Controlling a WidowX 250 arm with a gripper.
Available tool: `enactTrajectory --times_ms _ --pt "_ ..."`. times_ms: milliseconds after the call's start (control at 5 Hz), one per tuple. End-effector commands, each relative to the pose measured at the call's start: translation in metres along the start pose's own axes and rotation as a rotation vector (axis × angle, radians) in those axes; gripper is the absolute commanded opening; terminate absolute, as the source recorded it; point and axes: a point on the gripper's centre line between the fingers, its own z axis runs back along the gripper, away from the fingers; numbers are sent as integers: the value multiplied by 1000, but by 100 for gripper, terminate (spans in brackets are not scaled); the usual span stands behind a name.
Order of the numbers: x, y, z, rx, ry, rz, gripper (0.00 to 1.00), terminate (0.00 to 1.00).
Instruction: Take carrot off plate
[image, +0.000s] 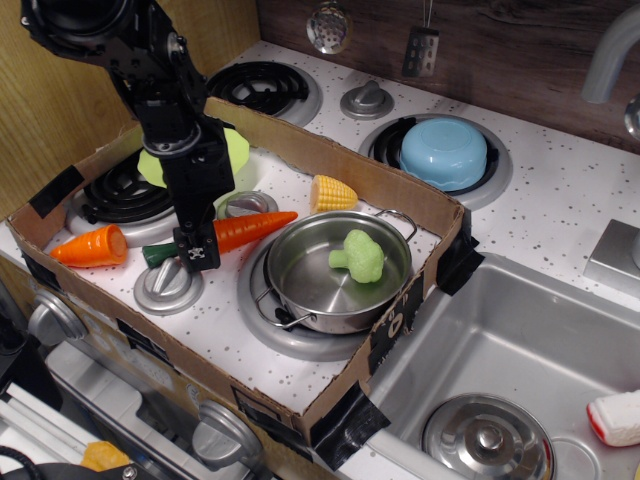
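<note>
The long orange carrot (250, 229) with its dark green stem end (158, 253) lies across the stove top, between the lime yellow-green plate (236, 152) and the steel pan (338, 273). It is off the plate, its tip near the pan's rim. My gripper (195, 250) points down over the carrot's stem half and is shut on it. The arm hides most of the plate; only its right and left edges show.
A short stubby orange carrot piece (90, 246) lies at the left. Corn (333, 193) sits behind the pan, which holds green broccoli (357, 255). A cardboard wall (330, 160) rings the area. A light blue bowl (443, 152) sits on the back burner. Knobs (166, 288) are below.
</note>
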Motion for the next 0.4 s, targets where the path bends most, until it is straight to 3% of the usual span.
enactTrajectory --times_ms 0,200 --pt "24 12 59 178 8 -68 100 0" --pt "31 15 71 200 26 -52 100 0"
